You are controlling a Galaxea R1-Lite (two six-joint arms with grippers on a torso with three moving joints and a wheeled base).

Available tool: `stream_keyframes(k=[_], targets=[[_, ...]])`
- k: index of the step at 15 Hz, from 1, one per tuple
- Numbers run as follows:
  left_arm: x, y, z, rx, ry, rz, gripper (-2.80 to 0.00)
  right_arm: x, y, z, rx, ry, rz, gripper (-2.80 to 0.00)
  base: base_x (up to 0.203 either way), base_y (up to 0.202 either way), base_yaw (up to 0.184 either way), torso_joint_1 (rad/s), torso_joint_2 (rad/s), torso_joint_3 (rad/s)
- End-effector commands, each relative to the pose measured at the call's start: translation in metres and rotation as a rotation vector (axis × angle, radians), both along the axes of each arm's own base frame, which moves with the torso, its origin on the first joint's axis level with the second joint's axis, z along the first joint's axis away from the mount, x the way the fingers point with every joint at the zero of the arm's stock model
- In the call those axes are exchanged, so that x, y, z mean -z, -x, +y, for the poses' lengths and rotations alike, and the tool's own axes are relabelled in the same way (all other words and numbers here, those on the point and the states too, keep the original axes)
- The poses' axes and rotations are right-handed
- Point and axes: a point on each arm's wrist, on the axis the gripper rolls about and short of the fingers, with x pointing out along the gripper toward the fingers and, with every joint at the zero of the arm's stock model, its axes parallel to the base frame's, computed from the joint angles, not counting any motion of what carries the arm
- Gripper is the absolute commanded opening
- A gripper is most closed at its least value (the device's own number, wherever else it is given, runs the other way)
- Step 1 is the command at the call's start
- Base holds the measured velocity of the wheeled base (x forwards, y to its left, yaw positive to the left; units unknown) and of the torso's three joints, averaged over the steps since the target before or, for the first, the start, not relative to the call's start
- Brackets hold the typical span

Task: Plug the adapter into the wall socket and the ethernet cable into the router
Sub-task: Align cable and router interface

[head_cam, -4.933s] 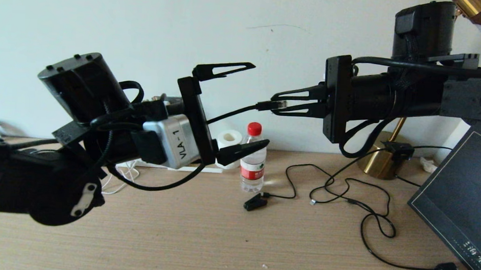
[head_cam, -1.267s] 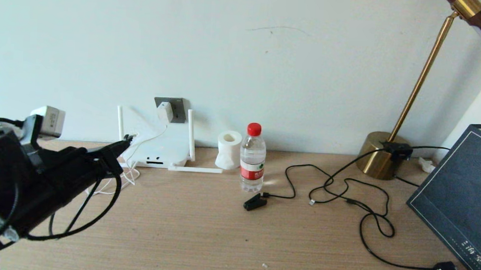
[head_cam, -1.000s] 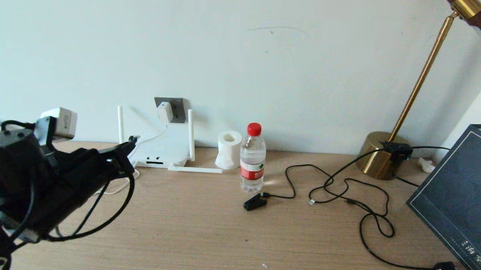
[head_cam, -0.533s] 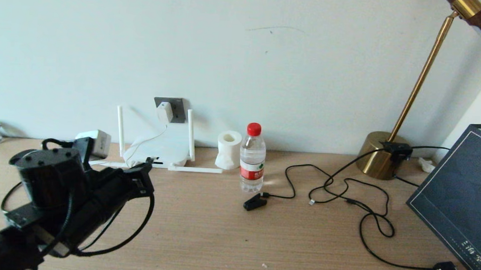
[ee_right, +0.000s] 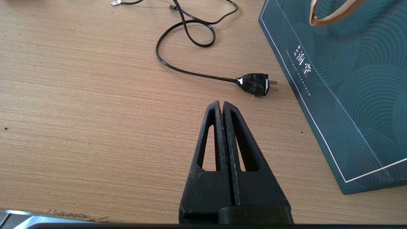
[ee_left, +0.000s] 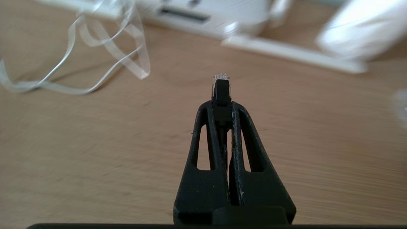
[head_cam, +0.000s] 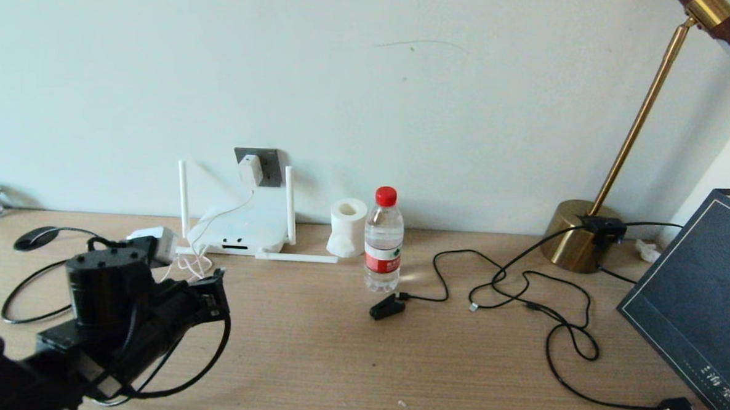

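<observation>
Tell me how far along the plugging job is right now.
Done: the small white cube adapter sits in the dark grey wall socket. In hand: the left claw is shut on the black ethernet cable's clear-tipped connector, short of the flat white router. Left: pushing it into the dark front slot. The right claw is shut, empty, above the desk.

The left arm point(head_cam: 107, 317) was matt black, with a stubby round joint housing whose flat top carried a few small screws, and thin black cables looped loosely beneath it. A small white box (a wrist camera, apparently) sat just behind that housing. Both the left gripper point(ee_left: 222, 105) and the right gripper point(ee_right: 221, 106) had black, rough-textured plastic fingers, each a long tapering wedge with a narrow triangular cut-out through it and pale scuffs along the inner edges.
</observation>
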Motion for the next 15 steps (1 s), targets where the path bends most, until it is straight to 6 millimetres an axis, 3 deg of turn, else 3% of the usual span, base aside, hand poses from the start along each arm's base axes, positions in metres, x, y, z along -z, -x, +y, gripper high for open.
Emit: stream_keyframes(k=[1, 9, 15], targets=[[0.019, -0.008, 0.005, -0.025, -0.027, 0.068, -2.80, 0.000, 0.000, 0.000, -0.001, 0.001, 0.005, -2.80, 0.000, 0.000, 0.000, 0.000, 0.00, 0.000], [0.026, -0.041, 0.005, -0.026, -0.034, 0.057, -2.80, 0.000, 0.000, 0.000, 0.000, 0.000, 0.005, -2.80, 0.000, 0.000, 0.000, 0.000, 0.00, 0.000], [0.021, -0.045, 0.007, -0.006, -0.008, -0.025, -2.80, 0.000, 0.000, 0.000, 0.000, 0.000, 0.005, -2.80, 0.000, 0.000, 0.000, 0.000, 0.00, 0.000]])
